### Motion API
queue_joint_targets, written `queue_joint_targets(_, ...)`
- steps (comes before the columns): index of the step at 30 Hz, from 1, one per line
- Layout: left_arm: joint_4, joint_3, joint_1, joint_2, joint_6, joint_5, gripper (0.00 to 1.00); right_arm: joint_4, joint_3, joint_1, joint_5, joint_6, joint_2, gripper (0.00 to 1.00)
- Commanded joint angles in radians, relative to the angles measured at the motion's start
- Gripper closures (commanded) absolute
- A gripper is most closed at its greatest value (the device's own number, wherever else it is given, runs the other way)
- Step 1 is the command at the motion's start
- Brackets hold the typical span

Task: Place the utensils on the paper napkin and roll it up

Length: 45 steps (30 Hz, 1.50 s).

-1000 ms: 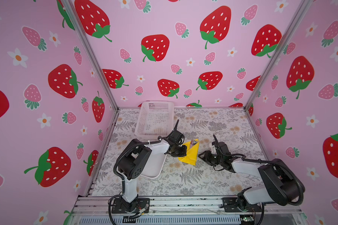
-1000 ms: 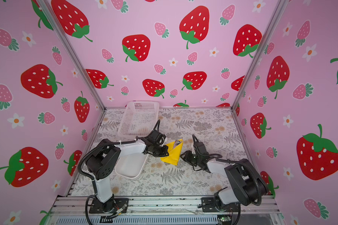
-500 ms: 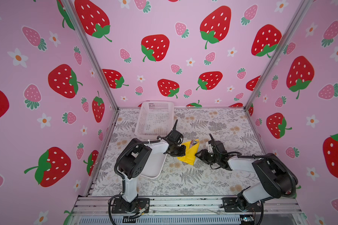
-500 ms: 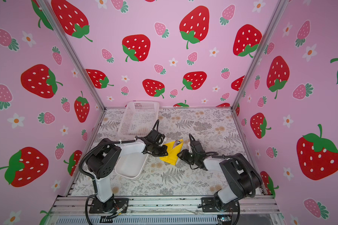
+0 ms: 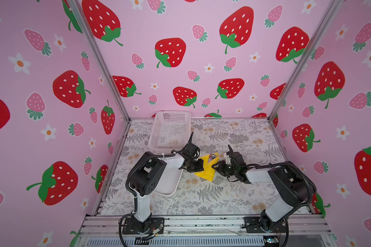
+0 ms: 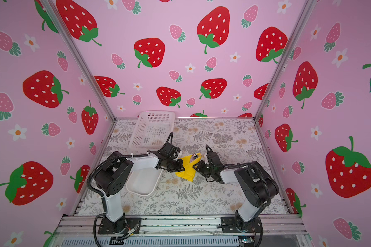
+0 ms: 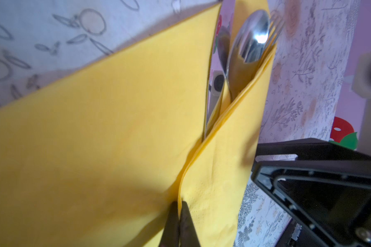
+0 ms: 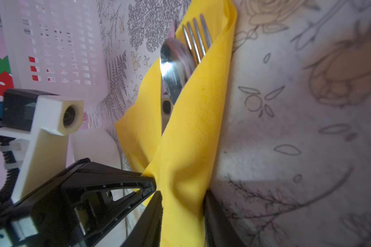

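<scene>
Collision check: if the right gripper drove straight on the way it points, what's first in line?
The paper napkin: its fold sits between the jaws of the right gripper, with the utensils wrapped just ahead. The left gripper is close beside; depth unclear.

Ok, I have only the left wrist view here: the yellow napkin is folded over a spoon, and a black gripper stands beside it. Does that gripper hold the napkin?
Observer: Yes. In the right wrist view, the right gripper has a bunched fold of the paper napkin between its fingers.
Operator: Something thin comes out at the open end, blurred for me. What is it?
Observer: The fork. Its tines show clearly next to the spoon.
Operator: And where does the bundle lie?
Observer: In both top views it lies to the right of the white tray, nearer the camera than the white mesh basket.
</scene>
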Motion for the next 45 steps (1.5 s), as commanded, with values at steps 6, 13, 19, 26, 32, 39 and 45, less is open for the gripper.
queue_joint_targets(6, 0.032, -0.026, -0.014, 0.057, -0.082, 0.051, 1.0, -0.035, 0.036, -0.066, -0.054, -0.063, 0.014, 0.66)
queue_joint_targets(13, 0.066, -0.024, -0.043, 0.048, -0.136, 0.06, 1.0, -0.082, 0.032, -0.109, -0.078, -0.103, -0.012, 0.63)
queue_joint_targets(19, 0.004, -0.003, -0.045, 0.014, -0.09, 0.004, 1.0, -0.116, -0.012, -0.109, -0.051, -0.1, -0.083, 0.61)
queue_joint_targets(26, -0.052, 0.077, -0.045, 0.025, -0.04, 0.007, 1.0, -0.114, -0.07, -0.091, -0.06, -0.102, -0.124, 0.61)
queue_joint_targets(32, -0.074, 0.084, -0.043, 0.026, -0.009, -0.005, 1.0, -0.117, -0.102, -0.088, -0.062, -0.102, -0.139, 0.6)
queue_joint_targets(39, -0.086, 0.085, -0.044, 0.05, 0.027, -0.019, 1.0, -0.134, -0.099, -0.086, -0.072, -0.114, -0.157, 0.6)
queue_joint_targets(45, -0.073, 0.07, -0.04, 0.071, 0.039, -0.014, 1.0, -0.159, -0.097, -0.082, -0.073, -0.129, -0.195, 0.61)
